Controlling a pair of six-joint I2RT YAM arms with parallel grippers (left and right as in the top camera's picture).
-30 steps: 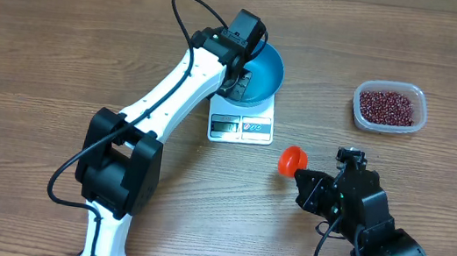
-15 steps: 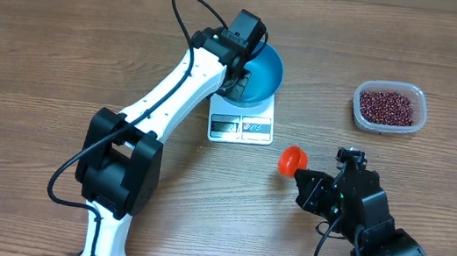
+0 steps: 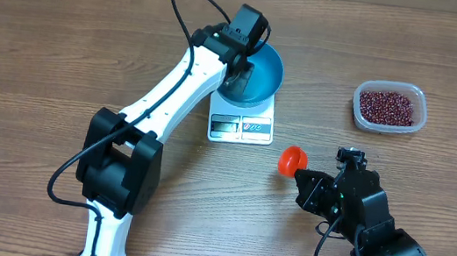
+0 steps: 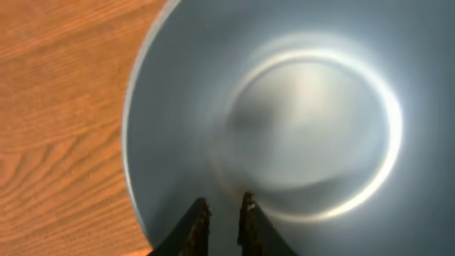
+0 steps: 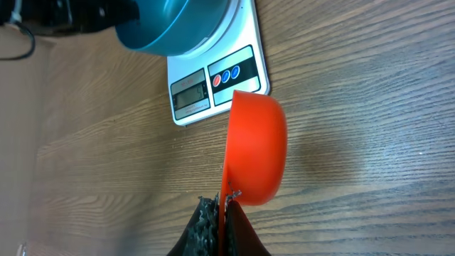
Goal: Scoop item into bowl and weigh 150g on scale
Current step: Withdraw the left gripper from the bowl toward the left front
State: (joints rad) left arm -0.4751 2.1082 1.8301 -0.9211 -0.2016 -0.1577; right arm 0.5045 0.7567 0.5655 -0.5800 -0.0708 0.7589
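On the brown wooden desk [image 3: 44, 51], the left claw [image 4: 222, 220] hangs at the left wall of the round deep blue plastic bowl [image 3: 270, 67], which sits empty toward the far end of the small flat white rectangular digital scale [image 3: 242, 128]. Its fingers stand only a narrow slit apart, and whether they pinch the rim cannot be told. If they do, a lifting arm could tip the light bowl or drag it off the scale, and any touch would likely spoil the reading. Just right of the scale and nearer the robot, the right claw [image 5: 219, 220] is pressed together on the edge of a round orange plastic scoop [image 3: 292, 160], which is turned on its side and shows no load. Carried at that tilt, it would spill. Well right of the scale, the small dark red-brown beans [image 3: 386, 105] lie heaped in a clear rounded-rectangular plastic tub [image 3: 387, 128]. Nothing steadies that tub, so a pushing scoop may shove it, beans could roll away on the carry back, and too full a scoop could overshoot the target weight.
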